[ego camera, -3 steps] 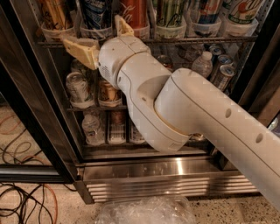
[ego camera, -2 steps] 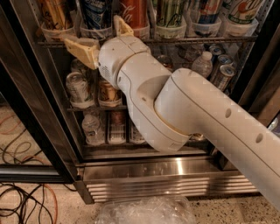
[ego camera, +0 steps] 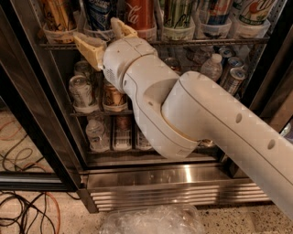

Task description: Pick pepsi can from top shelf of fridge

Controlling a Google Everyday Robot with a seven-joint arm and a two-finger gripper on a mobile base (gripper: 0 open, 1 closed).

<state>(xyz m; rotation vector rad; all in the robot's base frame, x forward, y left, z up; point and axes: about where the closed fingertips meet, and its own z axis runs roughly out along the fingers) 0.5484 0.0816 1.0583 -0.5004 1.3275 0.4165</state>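
Observation:
The pepsi can (ego camera: 98, 13), dark blue, stands in a translucent cup holder on the top shelf (ego camera: 206, 41) of the fridge (ego camera: 174, 183). It is second from the left, with a red Coca-Cola can (ego camera: 139, 11) to its right. My gripper (ego camera: 97, 31) is open and empty in front of the shelf's front rail, just below the pepsi can. Its yellowish fingers (ego camera: 89, 48) spread to either side of the can's holder. My white arm (ego camera: 206, 119) crosses the fridge front from the lower right and hides much of the middle racks.
A green-and-white can (ego camera: 178, 11) and other cans stand further right on the top shelf. Lower racks hold cans (ego camera: 82, 91) and small water bottles (ego camera: 213, 66). The black door frame (ego camera: 27, 105) stands at left. Cables (ego camera: 23, 210) lie on the floor, with crumpled clear plastic (ego camera: 151, 219) in front.
My gripper has closed slightly. The cans and the shelf have not moved.

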